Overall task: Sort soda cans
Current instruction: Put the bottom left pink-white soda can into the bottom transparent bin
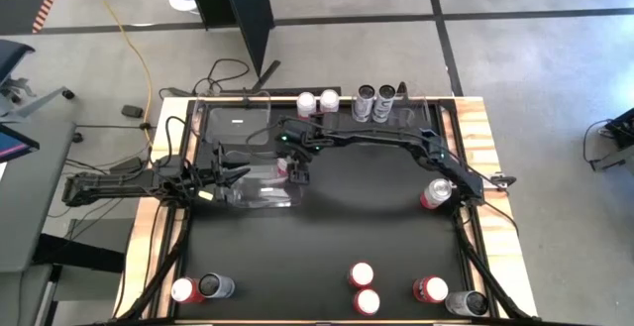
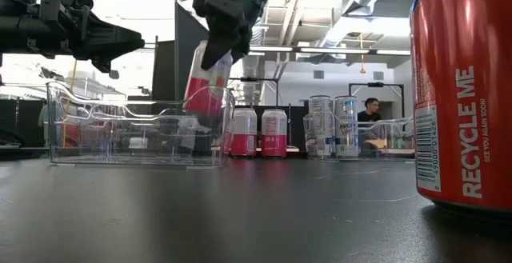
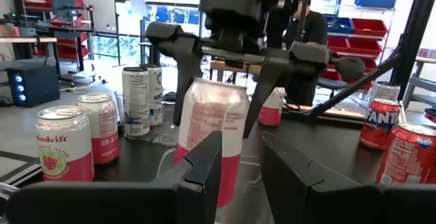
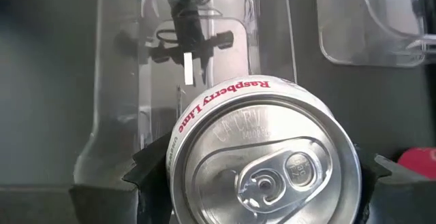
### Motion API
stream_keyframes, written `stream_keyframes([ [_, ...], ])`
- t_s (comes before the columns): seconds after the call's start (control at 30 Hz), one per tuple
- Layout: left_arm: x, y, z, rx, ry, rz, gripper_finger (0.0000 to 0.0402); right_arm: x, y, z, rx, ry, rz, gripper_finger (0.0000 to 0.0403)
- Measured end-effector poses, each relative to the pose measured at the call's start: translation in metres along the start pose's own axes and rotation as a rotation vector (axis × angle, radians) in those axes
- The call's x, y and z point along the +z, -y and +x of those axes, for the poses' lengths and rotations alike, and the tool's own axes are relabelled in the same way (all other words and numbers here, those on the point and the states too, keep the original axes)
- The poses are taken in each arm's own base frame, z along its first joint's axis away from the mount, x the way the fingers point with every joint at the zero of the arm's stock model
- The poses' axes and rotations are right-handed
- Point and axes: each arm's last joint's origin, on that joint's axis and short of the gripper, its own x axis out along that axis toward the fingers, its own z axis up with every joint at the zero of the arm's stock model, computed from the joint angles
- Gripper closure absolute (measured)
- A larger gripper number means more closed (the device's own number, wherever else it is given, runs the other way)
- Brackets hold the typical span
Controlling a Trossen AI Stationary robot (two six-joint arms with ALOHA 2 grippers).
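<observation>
My right gripper (image 1: 295, 170) is shut on a pink-and-white soda can (image 3: 210, 132) over a clear plastic bin (image 2: 136, 135) left of the table's middle. The can's lower end is below the bin's rim. My left gripper (image 3: 240, 149) hovers with its fingers over the left part of that bin, above its rim, level and pointing at the can. Its fingers are a little apart, with nothing between them. Two more pink-and-white cans (image 1: 317, 100) stand on their bases at the far edge. Two silver cans (image 1: 374, 100) stand beside them. My right gripper pinches the can's upper side wall (image 3: 204, 98) between its two fingers (image 3: 185, 64), just under the top rim (image 4: 178, 152). It comes slanting down from above. The can hangs below the fingers, slightly tilted, and its lower end (image 2: 198, 123) appears clear of the bin's floor.
One red can (image 1: 434, 195) stands at the right and looms large in the low view (image 2: 464, 95). Several red and dark cans (image 1: 362, 286) stand along the near edge. Other clear bins (image 1: 233, 123) sit at the far edge. A person (image 2: 370, 111) sits beyond the table.
</observation>
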Motion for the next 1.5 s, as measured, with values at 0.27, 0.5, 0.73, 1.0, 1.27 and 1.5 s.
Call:
stream_keyframes([
  [0.27, 0.0, 0.0, 0.0, 0.0, 0.0, 0.0, 0.0308, -0.003, 0.004, 0.02, 0.009, -0.025, 0.005, 0.0112],
  [0.5, 0.0, 0.0, 0.0, 0.0, 0.004, -0.001, 0.0308, -0.009, 0.009, 0.033, 0.015, -0.066, 0.027, 0.0112],
  [0.73, 0.0, 0.0, 0.0, -0.001, 0.005, -0.002, 0.0308, -0.014, 0.012, 0.051, 0.023, -0.105, 0.05, 0.0112],
  [1.0, 0.0, 0.0, 0.0, -0.001, 0.003, -0.001, 0.0308, -0.016, 0.012, 0.059, 0.025, -0.117, 0.05, 0.0101],
  [1.27, 0.0, 0.0, 0.0, -0.001, 0.003, -0.003, 0.0308, -0.017, 0.014, 0.059, 0.022, -0.117, 0.069, 0.0093],
  [1.5, 0.0, 0.0, 0.0, -0.001, 0.003, -0.004, 0.0308, -0.017, 0.013, 0.059, 0.022, -0.119, 0.067, 0.0061],
])
